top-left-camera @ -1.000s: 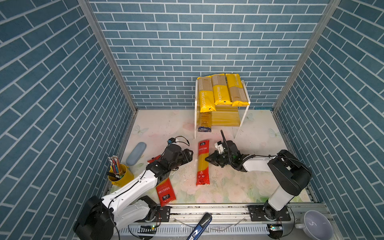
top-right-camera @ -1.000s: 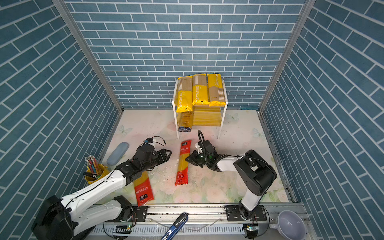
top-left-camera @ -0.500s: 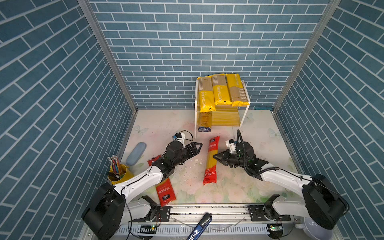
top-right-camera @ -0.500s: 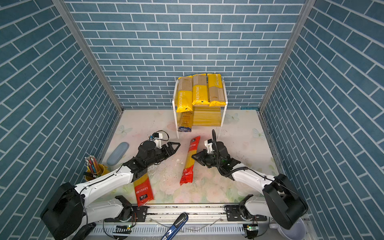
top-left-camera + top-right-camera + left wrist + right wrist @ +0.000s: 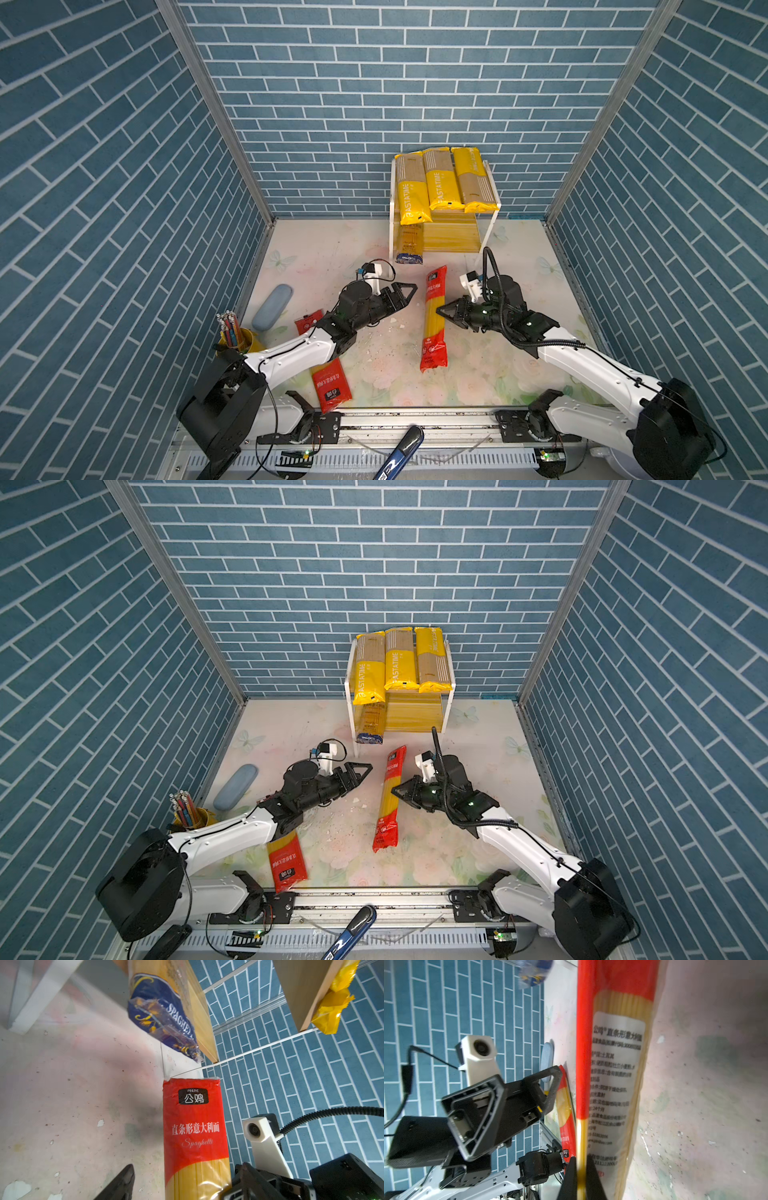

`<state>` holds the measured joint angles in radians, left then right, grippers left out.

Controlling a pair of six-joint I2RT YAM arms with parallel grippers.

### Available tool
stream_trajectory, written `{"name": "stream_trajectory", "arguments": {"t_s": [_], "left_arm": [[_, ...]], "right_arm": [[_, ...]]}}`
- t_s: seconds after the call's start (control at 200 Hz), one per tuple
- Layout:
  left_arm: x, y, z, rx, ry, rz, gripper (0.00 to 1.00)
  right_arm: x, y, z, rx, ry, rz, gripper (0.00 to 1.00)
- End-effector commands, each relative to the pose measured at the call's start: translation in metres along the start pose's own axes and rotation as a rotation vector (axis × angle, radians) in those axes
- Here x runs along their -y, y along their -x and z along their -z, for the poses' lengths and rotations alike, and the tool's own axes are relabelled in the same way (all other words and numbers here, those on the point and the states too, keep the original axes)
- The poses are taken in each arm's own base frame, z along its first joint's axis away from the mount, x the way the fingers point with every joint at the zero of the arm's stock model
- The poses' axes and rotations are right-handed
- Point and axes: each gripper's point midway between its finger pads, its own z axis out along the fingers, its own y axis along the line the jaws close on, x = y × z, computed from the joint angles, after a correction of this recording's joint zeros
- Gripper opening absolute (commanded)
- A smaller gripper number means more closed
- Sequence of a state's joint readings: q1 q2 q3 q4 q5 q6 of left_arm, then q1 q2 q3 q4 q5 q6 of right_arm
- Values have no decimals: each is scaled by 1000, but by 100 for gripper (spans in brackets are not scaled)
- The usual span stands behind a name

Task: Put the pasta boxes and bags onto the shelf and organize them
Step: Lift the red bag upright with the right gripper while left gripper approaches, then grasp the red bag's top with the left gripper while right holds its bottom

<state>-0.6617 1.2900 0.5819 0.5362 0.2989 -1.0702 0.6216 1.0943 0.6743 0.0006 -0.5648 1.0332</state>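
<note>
Red-ended pack [image 5: 195, 1126], "PINLIVE", "Spaghetti", yellow packs [image 5: 441, 189] "PASTATIME"

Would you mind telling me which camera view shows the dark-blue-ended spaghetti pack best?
The left wrist view: it shows the dark-blue-ended spaghetti pack close up, with its lettering legible and its end overhanging the shelf. Both top views show the pack small, on the lower tier. The right wrist view catches only a blurred blue corner.

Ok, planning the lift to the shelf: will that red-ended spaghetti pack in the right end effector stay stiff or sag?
Probably stiff: the red-ended spaghetti pack shows straight, tightly bundled strands. Its glossy film looks slippery, and the right end effector pinches only one long edge near the middle, so it may twist or slide.
</note>
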Motion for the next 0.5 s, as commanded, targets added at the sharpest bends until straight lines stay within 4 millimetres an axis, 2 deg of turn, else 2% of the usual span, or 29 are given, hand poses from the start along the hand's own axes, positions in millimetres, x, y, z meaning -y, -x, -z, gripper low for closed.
{"name": "stream_trajectory", "arguments": {"t_s": [0.0, 0.09, 0.225, 0.25, 0.315, 0.495], "left_arm": [[31, 9, -3, 15, -108, -18, 81], [36, 8, -6, 16, -142, -13, 81], [56, 3, -10, 4, -208, -5, 82], [59, 2, -10, 2, -215, -11, 86], [68, 1, -10, 5, -242, -23, 90], [74, 1, -10, 11, -279, -17, 90]], "right_arm": [[-92, 23, 28, 82, 256, 240, 0], [-110, 28, 34, 104, 318, 274, 0], [-133, 36, 37, 120, 401, 297, 0], [-137, 36, 37, 120, 416, 299, 0], [-143, 38, 39, 123, 446, 301, 0], [-148, 37, 40, 118, 472, 303, 0]]}}
